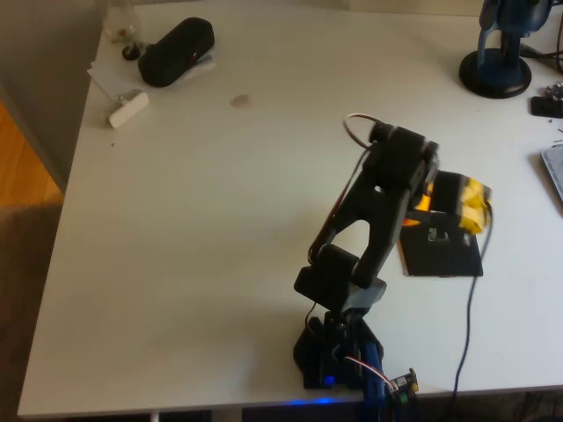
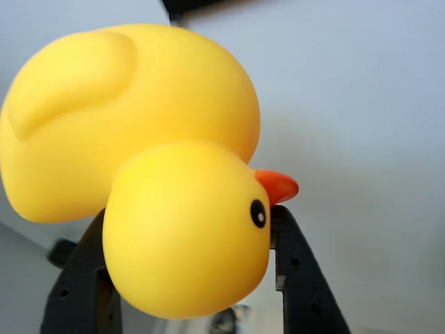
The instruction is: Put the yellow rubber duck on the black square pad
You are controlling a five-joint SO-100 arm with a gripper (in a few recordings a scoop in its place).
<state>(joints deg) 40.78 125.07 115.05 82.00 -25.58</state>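
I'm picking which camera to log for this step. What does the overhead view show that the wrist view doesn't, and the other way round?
Overhead: the black square pad on the white table, the arm reaching over it, and a black oblong case far off. Wrist: the gripper with a black finger either side of the duck's head, its beak and eye. Both: the yellow rubber duck.

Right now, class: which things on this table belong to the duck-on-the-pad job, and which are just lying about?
Part of the job:
- yellow rubber duck, clamped by its head
- black square pad
- gripper

Just lying about:
- black oblong case
- small white block
- blue stand
- papers
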